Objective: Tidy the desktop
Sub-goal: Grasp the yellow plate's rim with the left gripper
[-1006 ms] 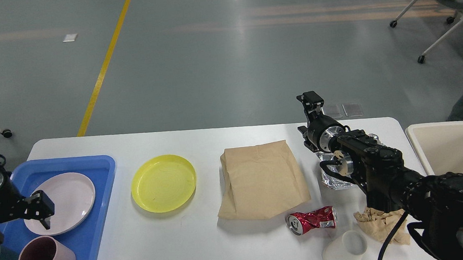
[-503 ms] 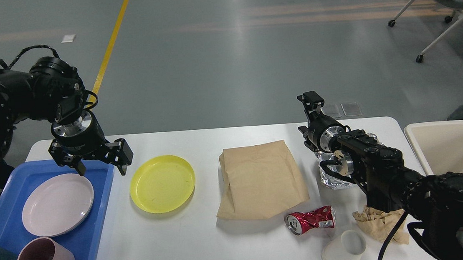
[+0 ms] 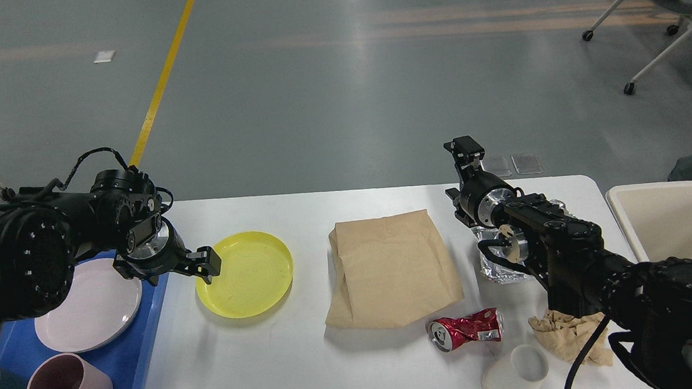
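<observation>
Left arm reaches in low from the left; left gripper [image 3: 193, 269] fingers spread apart at the near-left rim of the round yellow plastic plate [image 3: 244, 274]. Right gripper [image 3: 466, 149] points away over the far edge; finger gap unclear. Large white rounded-corner desktop [image 3: 261, 371] spreads under both. Blue plastic tray [image 3: 141, 356] partly hidden behind left arm.

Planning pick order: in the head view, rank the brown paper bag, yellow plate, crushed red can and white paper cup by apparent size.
1. brown paper bag
2. yellow plate
3. crushed red can and white paper cup: look alike, cup nearer the camera, so unranked.
</observation>
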`<state>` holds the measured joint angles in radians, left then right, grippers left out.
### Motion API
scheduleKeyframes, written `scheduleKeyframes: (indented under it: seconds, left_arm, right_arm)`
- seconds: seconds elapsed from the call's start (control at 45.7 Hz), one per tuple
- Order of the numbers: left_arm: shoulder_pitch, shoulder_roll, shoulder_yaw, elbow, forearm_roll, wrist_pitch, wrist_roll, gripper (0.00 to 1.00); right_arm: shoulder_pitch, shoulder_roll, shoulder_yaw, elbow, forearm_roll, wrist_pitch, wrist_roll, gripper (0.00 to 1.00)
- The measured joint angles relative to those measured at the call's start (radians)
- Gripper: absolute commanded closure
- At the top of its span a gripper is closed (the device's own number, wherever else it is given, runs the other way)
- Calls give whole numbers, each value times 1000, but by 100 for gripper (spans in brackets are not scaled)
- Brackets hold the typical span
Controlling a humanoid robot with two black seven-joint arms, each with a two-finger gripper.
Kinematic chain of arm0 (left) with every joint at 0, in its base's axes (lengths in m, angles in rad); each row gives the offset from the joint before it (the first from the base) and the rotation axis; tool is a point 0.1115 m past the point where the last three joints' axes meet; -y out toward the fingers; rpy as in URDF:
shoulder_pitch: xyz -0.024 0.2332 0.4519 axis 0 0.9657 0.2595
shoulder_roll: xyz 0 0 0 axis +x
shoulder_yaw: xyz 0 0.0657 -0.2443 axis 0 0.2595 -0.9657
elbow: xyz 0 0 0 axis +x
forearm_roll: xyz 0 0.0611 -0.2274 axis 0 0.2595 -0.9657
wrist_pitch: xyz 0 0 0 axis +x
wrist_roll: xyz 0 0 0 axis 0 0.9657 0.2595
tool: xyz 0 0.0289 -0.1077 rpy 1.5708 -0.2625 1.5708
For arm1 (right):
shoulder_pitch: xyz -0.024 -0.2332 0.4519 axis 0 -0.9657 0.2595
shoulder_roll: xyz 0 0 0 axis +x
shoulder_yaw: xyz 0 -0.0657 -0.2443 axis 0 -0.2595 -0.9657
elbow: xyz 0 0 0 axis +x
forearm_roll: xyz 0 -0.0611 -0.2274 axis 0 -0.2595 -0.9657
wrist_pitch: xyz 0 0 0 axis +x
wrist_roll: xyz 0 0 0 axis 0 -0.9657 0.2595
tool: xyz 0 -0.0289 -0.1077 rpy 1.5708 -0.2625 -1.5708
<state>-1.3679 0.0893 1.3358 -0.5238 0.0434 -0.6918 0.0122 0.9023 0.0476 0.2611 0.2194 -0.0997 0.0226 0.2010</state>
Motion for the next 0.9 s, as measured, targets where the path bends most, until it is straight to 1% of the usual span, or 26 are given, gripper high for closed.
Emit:
scheduleKeyframes:
  seconds: [0.022,0.109,0.175,0.284,0.437,0.7,0.831,0.896]
  left_arm:
    - [11,2,-19,13,0,2,21,5]
    - [48,4,-71,51,0,5,68,5]
    - [79,0,-108,86,0,9,98,5]
    - [124,-10,-172,133,-1,17,130,5]
    - [159,-13,-231,155,-1,24,144,5]
    - [187,-18,-245,164,-1,26,146,5]
    - [229,-28,-275,208,-1,56,150,5]
    - [255,-37,-289,232,-1,81,162,5]
  right_arm:
    - [0,0,0,0,0,0,0,0]
    - [0,0,0,0,0,0,0,0]
    - [0,0,0,0,0,0,0,0]
    - [0,0,0,0,0,0,0,0]
    - [0,0,0,0,0,0,0,0]
    - [0,0,0,0,0,0,0,0]
    - [0,0,0,0,0,0,0,0]
    - [0,0,0,0,0,0,0,0]
